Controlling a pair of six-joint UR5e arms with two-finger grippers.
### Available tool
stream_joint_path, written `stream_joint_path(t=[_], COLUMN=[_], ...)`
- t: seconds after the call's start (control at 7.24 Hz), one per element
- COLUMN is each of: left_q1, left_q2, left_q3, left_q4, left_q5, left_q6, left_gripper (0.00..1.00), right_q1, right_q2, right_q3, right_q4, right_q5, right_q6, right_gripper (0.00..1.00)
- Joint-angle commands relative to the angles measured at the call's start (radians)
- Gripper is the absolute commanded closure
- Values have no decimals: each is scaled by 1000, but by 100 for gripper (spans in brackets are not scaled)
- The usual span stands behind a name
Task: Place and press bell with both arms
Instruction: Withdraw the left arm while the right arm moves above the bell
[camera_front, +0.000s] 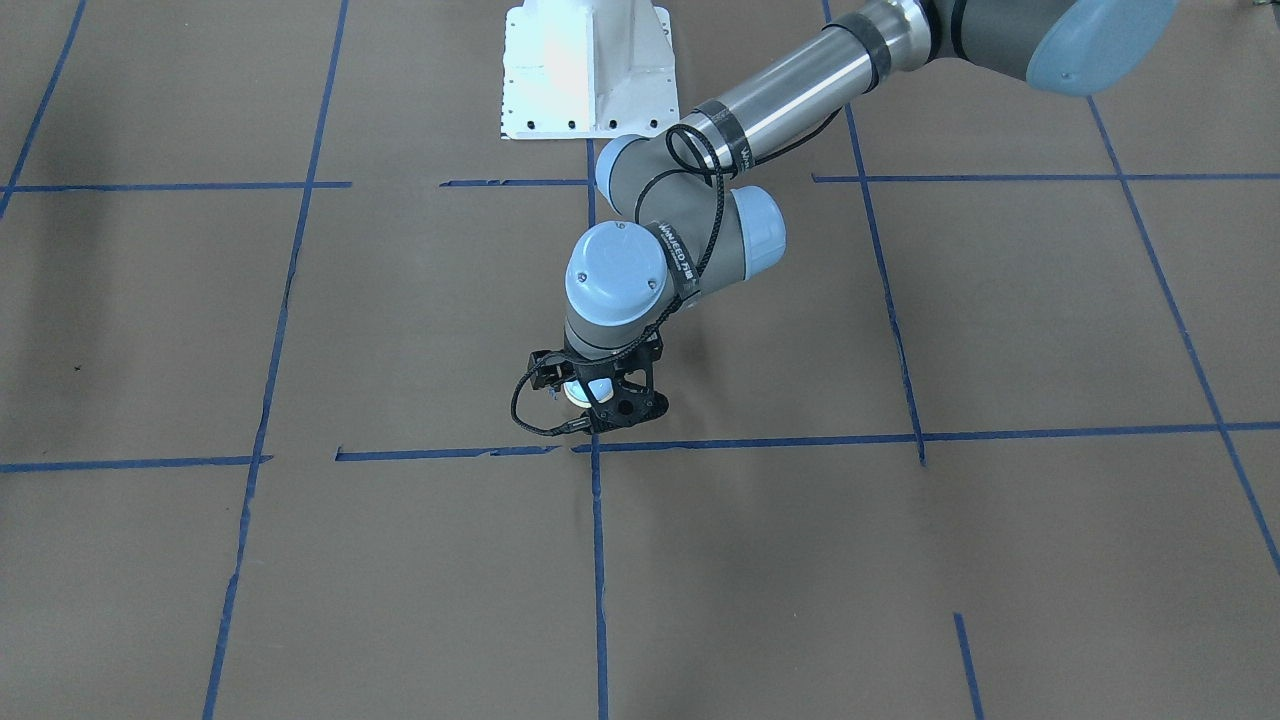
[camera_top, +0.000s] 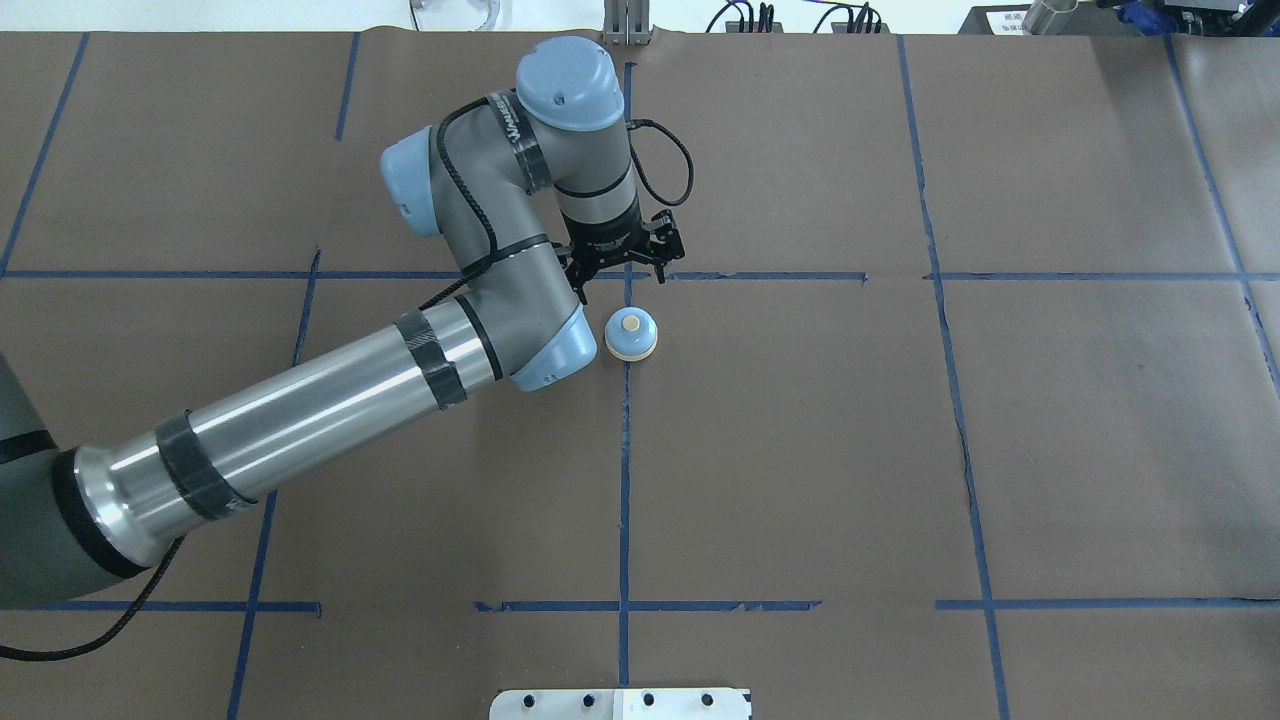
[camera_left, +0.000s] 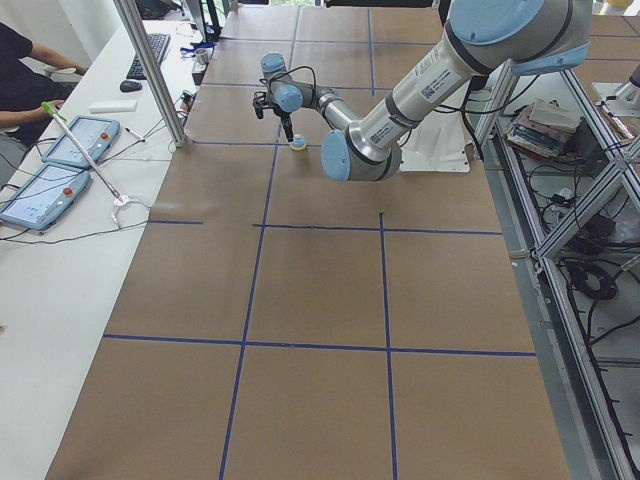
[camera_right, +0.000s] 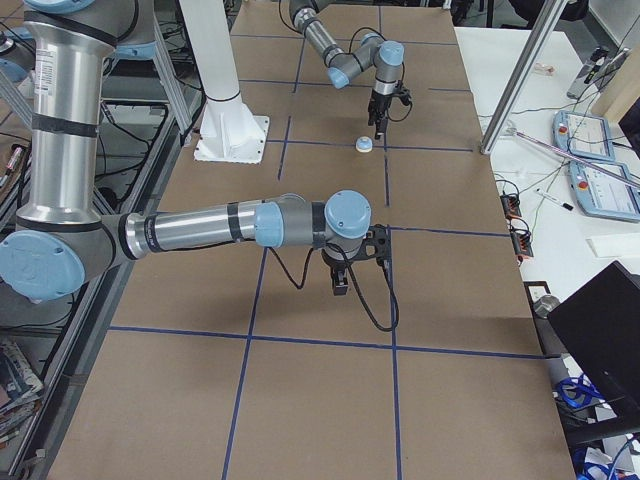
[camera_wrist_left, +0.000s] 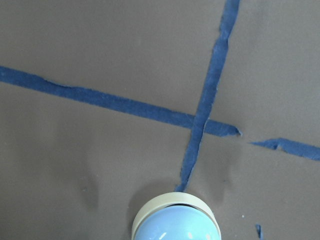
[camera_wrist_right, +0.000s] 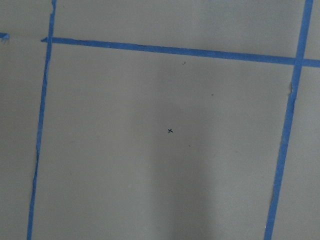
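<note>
The bell stands upright on the brown table cover beside a blue tape crossing, its cream button up. It also shows at the bottom edge of the left wrist view and small in the right side view. My left gripper hangs just past the bell on the far side, above the table, open and not touching it. In the front view the gripper hides most of the bell. My right gripper shows only in the right side view, low over bare table well away from the bell; I cannot tell whether it is open.
The white pedestal base stands at the robot's edge of the table. Blue tape lines divide the brown cover into squares. A metal post and an operator's side table with tablets lie beyond the far edge.
</note>
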Motion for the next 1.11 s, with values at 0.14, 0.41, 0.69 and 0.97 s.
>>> stream_joint_path(t=[0.14, 0.41, 0.69, 0.97], left_q1=[-87, -131, -159, -182], left_q2=[282, 443, 551, 684], left_q3=[-423, -560, -637, -708], left_q4=[1, 1, 16, 24], left_q5=[1, -2, 4, 8], left_q6=[21, 114, 179, 365], left_gripper=[0, 0, 0, 0], right_q1=[-134, -311, -561, -743], right_q2=[155, 340, 501, 679], right_q3=[52, 78, 97, -10], right_q4=[2, 2, -1, 0], right_q5=[-87, -179, -355, -498], right_q6=[336, 657, 969, 1162], right_gripper=[0, 0, 1, 8])
